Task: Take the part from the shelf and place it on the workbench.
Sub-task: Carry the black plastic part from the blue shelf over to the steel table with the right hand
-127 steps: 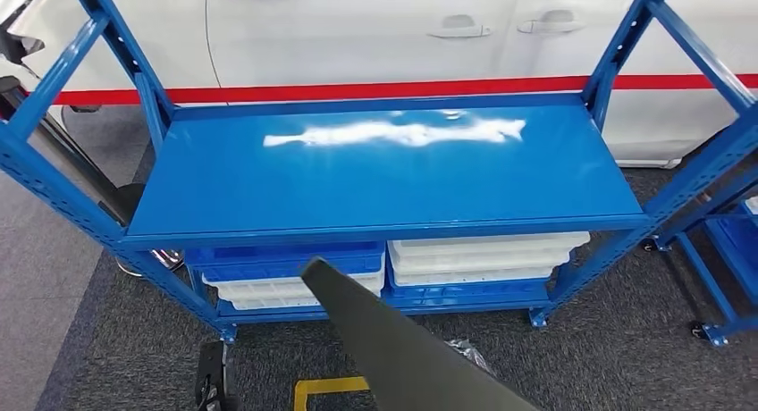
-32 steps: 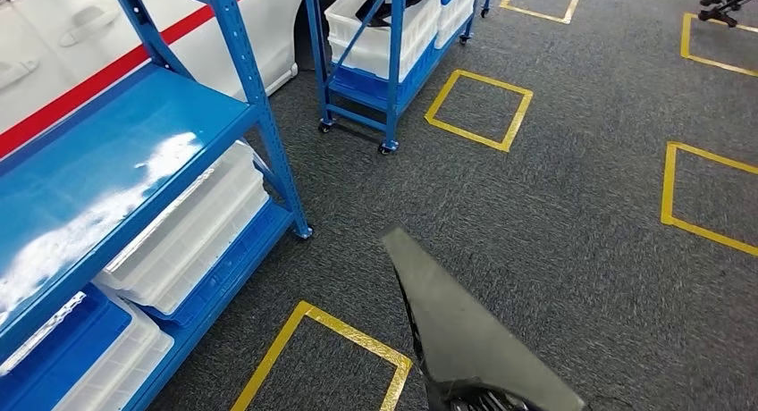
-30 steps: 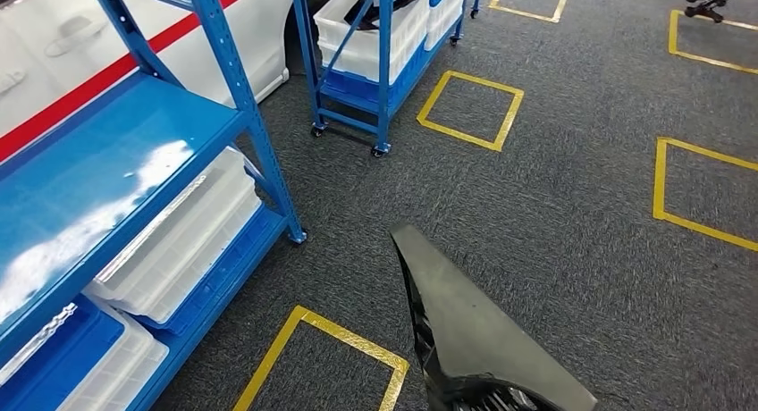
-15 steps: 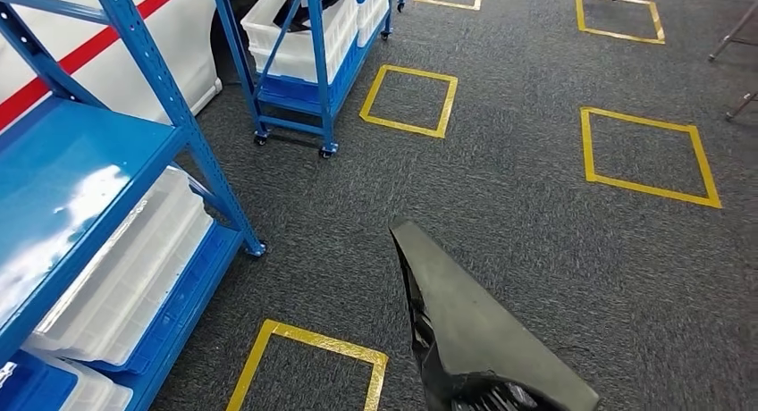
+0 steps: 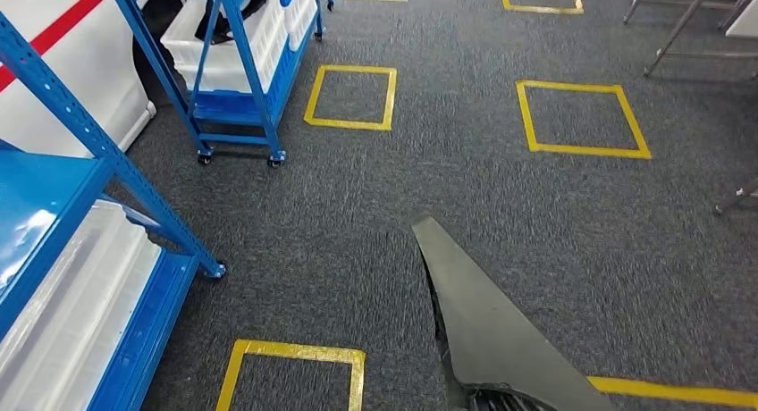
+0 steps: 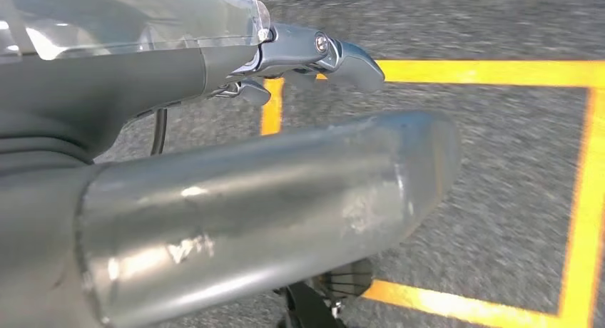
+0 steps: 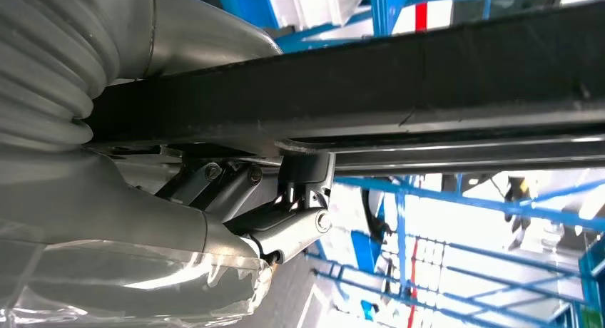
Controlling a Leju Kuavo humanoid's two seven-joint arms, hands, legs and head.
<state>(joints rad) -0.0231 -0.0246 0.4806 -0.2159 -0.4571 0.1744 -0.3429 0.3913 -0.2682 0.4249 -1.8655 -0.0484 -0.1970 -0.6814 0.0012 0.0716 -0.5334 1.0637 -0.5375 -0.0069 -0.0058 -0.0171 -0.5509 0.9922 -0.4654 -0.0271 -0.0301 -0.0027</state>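
Note:
A long dark grey part [image 5: 483, 331] juts up from the bottom middle of the head view, wide at its near end and tapering to a far tip over the carpet. In the right wrist view my right hand [image 7: 271, 200] grips this part [image 7: 442, 78], its dark fingers [image 7: 285, 228] hooked against the black edge. My left hand [image 6: 285, 164] hangs over the carpet with nothing in it, its thick thumb apart from the fingers [image 6: 335, 53]. The blue shelf [image 5: 54, 179] stands at the left edge of the head view.
White bins [image 5: 71, 304] lie on the shelf's bottom level. A blue wheeled cart [image 5: 241, 45] with white crates stands at the far left. Yellow tape squares [image 5: 350, 96] [image 5: 581, 118] mark the grey carpet. Thin metal legs [image 5: 679, 27] stand at the far right.
The whole picture has shifted: the camera has turned right, away from the shelf, which now sits at the left edge. The part keeps its place in front of me.

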